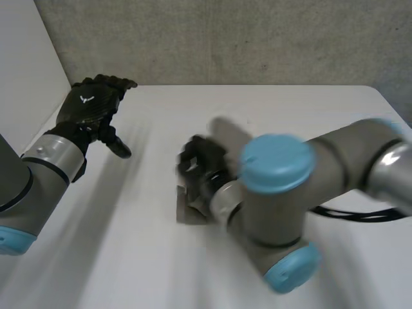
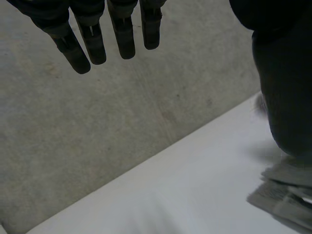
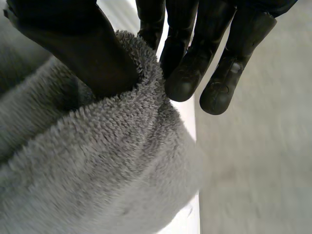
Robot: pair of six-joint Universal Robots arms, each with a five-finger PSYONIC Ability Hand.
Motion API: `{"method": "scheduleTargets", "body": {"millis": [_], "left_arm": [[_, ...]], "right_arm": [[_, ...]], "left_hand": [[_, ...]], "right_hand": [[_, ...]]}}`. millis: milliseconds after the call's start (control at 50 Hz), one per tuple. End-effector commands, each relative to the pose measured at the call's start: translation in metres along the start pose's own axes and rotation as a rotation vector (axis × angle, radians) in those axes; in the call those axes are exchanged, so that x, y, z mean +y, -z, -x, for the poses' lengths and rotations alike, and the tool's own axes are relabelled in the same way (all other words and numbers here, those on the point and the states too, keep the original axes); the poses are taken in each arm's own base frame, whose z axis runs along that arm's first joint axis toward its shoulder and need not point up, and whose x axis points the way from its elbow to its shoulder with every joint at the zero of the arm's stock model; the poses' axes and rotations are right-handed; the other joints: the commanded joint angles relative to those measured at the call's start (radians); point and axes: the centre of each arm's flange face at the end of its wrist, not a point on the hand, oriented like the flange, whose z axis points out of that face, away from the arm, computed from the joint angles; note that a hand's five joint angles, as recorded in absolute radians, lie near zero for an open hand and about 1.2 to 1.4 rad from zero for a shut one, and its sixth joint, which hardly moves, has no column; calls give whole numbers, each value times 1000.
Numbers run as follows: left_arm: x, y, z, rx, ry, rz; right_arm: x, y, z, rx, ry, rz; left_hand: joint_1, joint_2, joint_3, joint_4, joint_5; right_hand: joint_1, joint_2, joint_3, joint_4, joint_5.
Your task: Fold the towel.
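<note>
Your right hand (image 3: 187,73) has the towel (image 3: 97,165) pinched between thumb and fingers at a rolled edge, mid-frame on the table (image 1: 270,103). It looks soft, thick, light and floppy, so grip edges or corners, not the bulk. Your left hand (image 1: 87,106), upper left, hovers with straight fingers, holding nothing.

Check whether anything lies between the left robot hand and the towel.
Nothing visible does. Only bare table separates the left robot hand from the towel, which the right robot hand pinches between thumb and fingers.
</note>
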Motion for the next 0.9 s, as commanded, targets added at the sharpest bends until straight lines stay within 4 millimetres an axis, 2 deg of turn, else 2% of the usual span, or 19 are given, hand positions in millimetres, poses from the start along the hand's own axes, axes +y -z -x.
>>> {"method": "scheduleTargets", "body": {"millis": [20, 40, 60, 80, 100, 140, 160, 200, 220, 260, 340, 380, 400, 440, 500, 580, 660, 780, 900], "left_arm": [[-3, -1, 1, -20, 54, -9], [-3, -1, 0, -15, 55, -9], [-3, -1, 0, -15, 56, -9], [-3, -1, -2, -11, 55, -11], [-4, -1, -4, -5, 56, -11], [-5, -2, -7, 2, 57, -15], [-5, -2, -7, 2, 57, -15], [-10, -3, -15, 24, 56, -33], [-10, -3, -15, 24, 56, -33], [-15, -5, -25, 51, 61, -51], [-18, -9, -34, 65, 83, -60], [-17, -15, -41, 62, 124, -61], [-17, -15, -41, 62, 125, -61], [-10, -22, -52, 73, 169, -36], [-3, -24, -62, 88, 187, -7], [28, -28, -86, 126, 208, 138], [62, -29, -102, 125, 203, 278], [90, -29, -114, 122, 182, 351], [119, -29, -118, 100, 158, 417]], "right_arm": [[-14, 0, 53, -140, 62, -50], [-12, 0, 53, -142, 52, -43], [-12, 0, 53, -142, 52, -43], [-13, 1, 53, -144, 28, -50], [-13, 1, 53, -144, 27, -50], [-14, 4, 34, -104, -100, -49], [-14, 4, 34, -104, -101, -49], [-5, 10, -12, -8, -303, -38], [-5, 10, -12, -8, -304, -38], [9, 18, -38, 28, -492, -35], [17, 27, -55, 38, -638, -51], [38, 31, -74, 90, -752, -13], [38, 31, -74, 90, -752, -12], [66, 32, -84, 132, -839, 52], [76, 32, -85, 136, -866, 76], [88, 32, -83, 127, -904, 117], [102, 19, -60, 65, -937, 158], [108, 8, -39, 7, -978, 175], [127, -9, -11, -42, -1048, 235]], "left_hand": [[-89, -79, -67, -85, -221], [-89, -79, -67, -85, -221], [-89, -79, -67, -85, -221], [-89, -79, -67, -85, -221], [-89, -79, -67, -85, -221], [-89, -79, -67, -85, -221], [-89, -79, -67, -85, -221], [-89, -79, -67, -85, -221], [-89, -79, -67, -85, -221], [-89, -79, -67, -85, -221], [-89, -79, -67, -85, -221], [-84, -73, -61, -80, -215], [-84, -73, -61, -80, -215], [-78, -67, -55, -74, -209], [-75, -64, -52, -71, -206], [-72, -61, -49, -68, -203], [-69, -58, -47, -65, -200], [-69, -58, -47, -65, -200], [-66, -55, -44, -62, -197]], "right_hand": [[93, 121, 61, 55, 69], [-74, -46, -106, -113, -99], [-76, -48, -108, -115, -100], [-462, -435, -494, -501, -487], [-466, -438, -498, -505, -491], [-1077, -1049, -1109, -1116, -1102], [-1080, -1052, -1112, -1119, -1104], [-1128, -1100, -1160, -1167, -1153], [-1128, -1100, -1160, -1167, -1153], [-1128, -1100, -1160, -1167, -1153], [-1128, -1100, -1160, -1167, -1153], [-1128, -1100, -1160, -1167, -1153], [-1128, -1100, -1160, -1167, -1153], [-1128, -1100, -1160, -1167, -1153], [-1128, -1100, -1160, -1167, -1153], [-1128, -1100, -1160, -1167, -1153], [-1128, -1100, -1160, -1167, -1153], [-1128, -1100, -1160, -1167, -1153], [-1128, -1100, -1160, -1167, -1153]]}}
